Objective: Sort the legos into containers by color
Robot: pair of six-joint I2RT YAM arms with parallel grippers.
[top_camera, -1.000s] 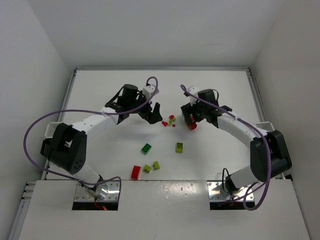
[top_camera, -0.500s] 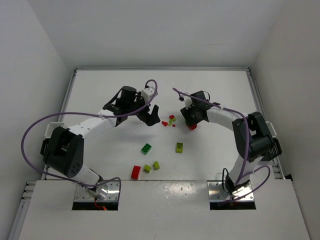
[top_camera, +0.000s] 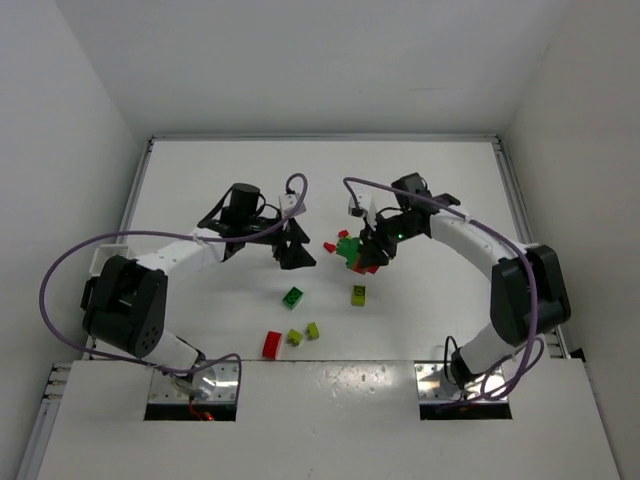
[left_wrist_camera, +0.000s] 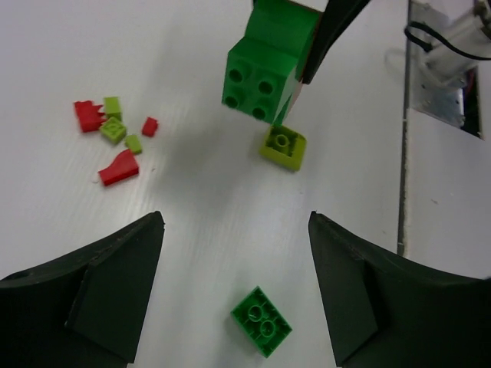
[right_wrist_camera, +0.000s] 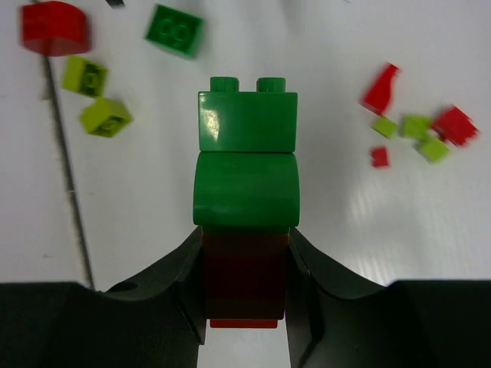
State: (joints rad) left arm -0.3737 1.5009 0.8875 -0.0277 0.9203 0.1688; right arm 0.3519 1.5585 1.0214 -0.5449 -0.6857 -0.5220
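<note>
My right gripper (top_camera: 368,256) is shut on a clicked stack (top_camera: 351,251) of two dark green bricks on a red base, held above the table. In the right wrist view the fingers (right_wrist_camera: 307,276) clamp the red base (right_wrist_camera: 245,280), and the green bricks (right_wrist_camera: 247,126) stick out ahead. My left gripper (top_camera: 297,257) is open and empty, just left of the stack. In its wrist view the stack (left_wrist_camera: 265,65) hangs ahead of the gripper (left_wrist_camera: 236,222). A loose dark green brick (left_wrist_camera: 261,322) lies between the fingers, below them. A white bin (top_camera: 101,260) sits at the table's left edge.
Loose on the table are a dark green brick (top_camera: 292,296), a lime brick (top_camera: 358,294), a red brick (top_camera: 271,344) and two lime bricks (top_camera: 303,333). Tiny red and lime pieces (top_camera: 337,240) lie between the grippers and show in both wrist views (left_wrist_camera: 115,130) (right_wrist_camera: 414,123).
My right gripper has swung left and lifted, so the stack's green bricks now point toward the left gripper. My left gripper has moved nearer, toward the loose green brick.
</note>
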